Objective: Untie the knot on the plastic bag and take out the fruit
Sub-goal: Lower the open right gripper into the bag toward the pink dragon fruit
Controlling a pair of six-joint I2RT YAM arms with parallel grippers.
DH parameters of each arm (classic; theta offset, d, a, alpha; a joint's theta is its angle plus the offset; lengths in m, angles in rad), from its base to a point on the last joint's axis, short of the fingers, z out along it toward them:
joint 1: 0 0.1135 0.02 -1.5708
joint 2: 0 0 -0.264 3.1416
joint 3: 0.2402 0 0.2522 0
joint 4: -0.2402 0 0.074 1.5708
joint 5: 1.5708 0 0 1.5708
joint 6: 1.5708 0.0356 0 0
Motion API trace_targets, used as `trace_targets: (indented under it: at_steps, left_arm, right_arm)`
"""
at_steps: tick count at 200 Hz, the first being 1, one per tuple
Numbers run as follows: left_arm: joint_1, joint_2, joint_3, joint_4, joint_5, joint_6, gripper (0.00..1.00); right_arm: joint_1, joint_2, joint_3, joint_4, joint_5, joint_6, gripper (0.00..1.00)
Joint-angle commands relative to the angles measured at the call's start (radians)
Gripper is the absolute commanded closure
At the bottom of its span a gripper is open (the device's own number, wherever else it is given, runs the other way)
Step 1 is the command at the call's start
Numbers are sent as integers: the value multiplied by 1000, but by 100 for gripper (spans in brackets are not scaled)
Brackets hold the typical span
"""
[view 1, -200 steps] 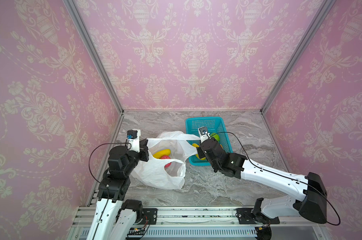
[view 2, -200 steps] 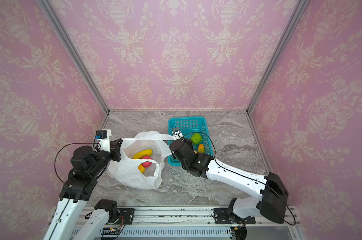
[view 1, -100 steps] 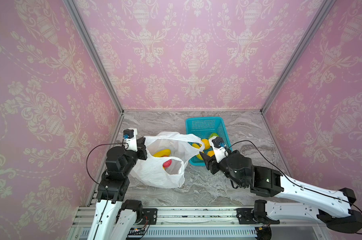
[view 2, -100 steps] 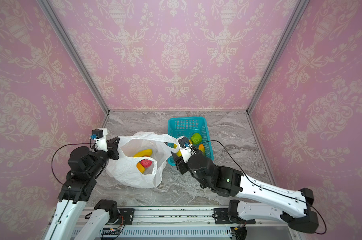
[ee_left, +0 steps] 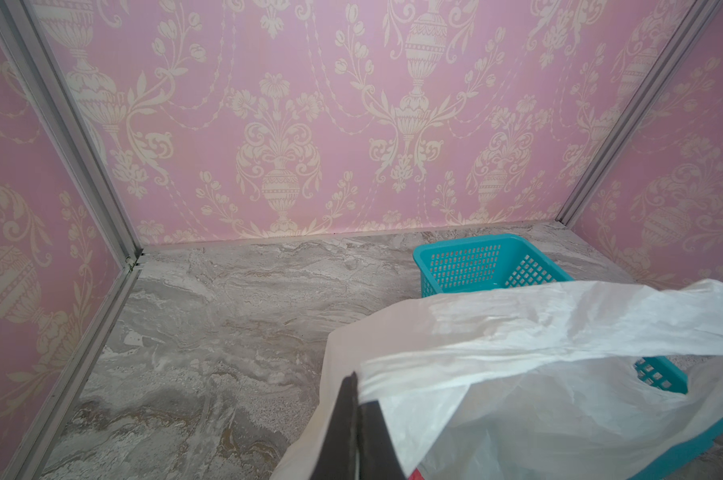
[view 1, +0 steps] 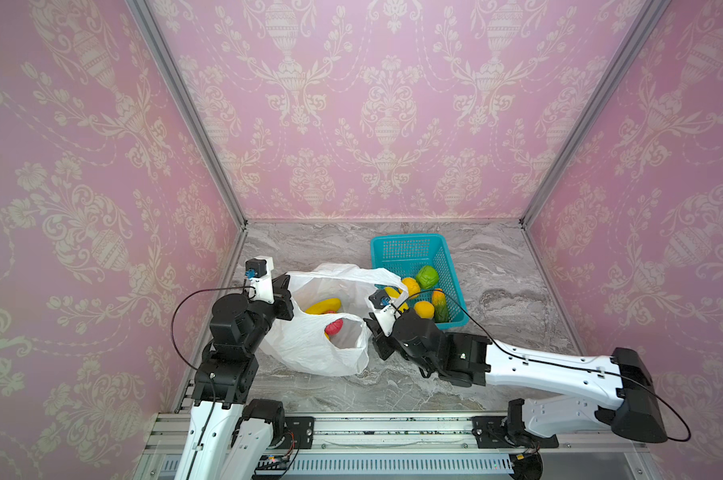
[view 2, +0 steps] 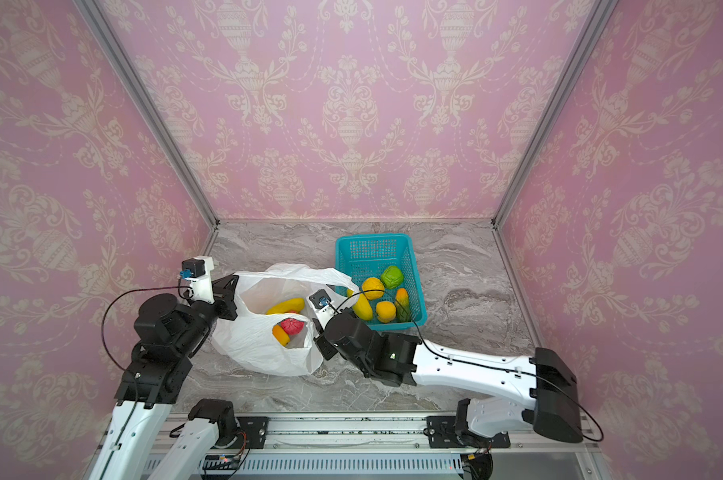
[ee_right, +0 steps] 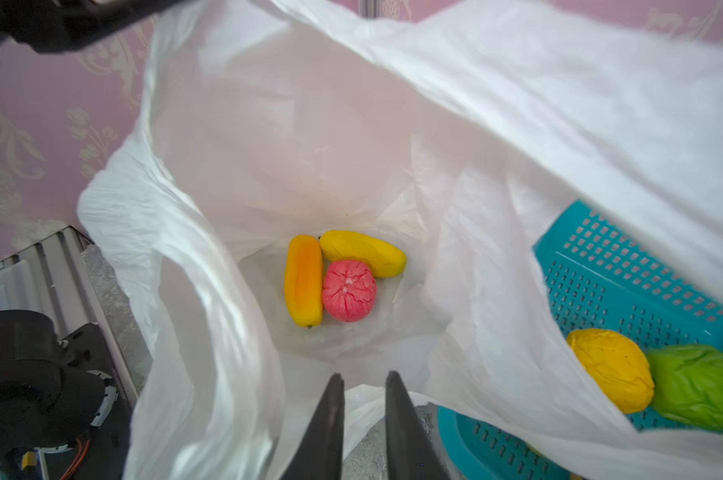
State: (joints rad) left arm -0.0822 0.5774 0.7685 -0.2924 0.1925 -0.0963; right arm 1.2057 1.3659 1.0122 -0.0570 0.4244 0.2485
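No writing, label, brand or number can be read anywhere; the thin white translucent plastic bag (view 1: 309, 349) and the teal perforated plastic basket (view 1: 407, 249) are unmarked.

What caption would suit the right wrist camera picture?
Right gripper at the mouth of the open plastic bag, three fruits inside, basket alongside.

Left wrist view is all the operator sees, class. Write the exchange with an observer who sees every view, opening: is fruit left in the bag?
Observer: Three lie in the plastic bag: a yellow oblong fruit, an orange oblong fruit, a red-pink round fruit.
Operator: Where is the right gripper?
Observer: It points into the bag's mouth, jaws narrowly apart.
Operator: What's in the teal basket?
Observer: Five fruits, one a green round fruit.
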Motion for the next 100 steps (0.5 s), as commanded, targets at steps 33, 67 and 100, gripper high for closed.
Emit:
trace_targets:
  at_steps: [33, 67, 100]
  left_arm:
    - [6, -10, 7, 18, -21, -15, 100]
    - [6, -10, 7, 16, -25, -14, 100]
    - [6, -13, 8, 18, -21, -14, 100]
  right_arm:
    - [70, 174, 70, 224, -91, 72, 78]
    - [158, 353, 132, 337, -112, 122, 70]
    - [240, 503, 220, 403, -11, 99, 68]
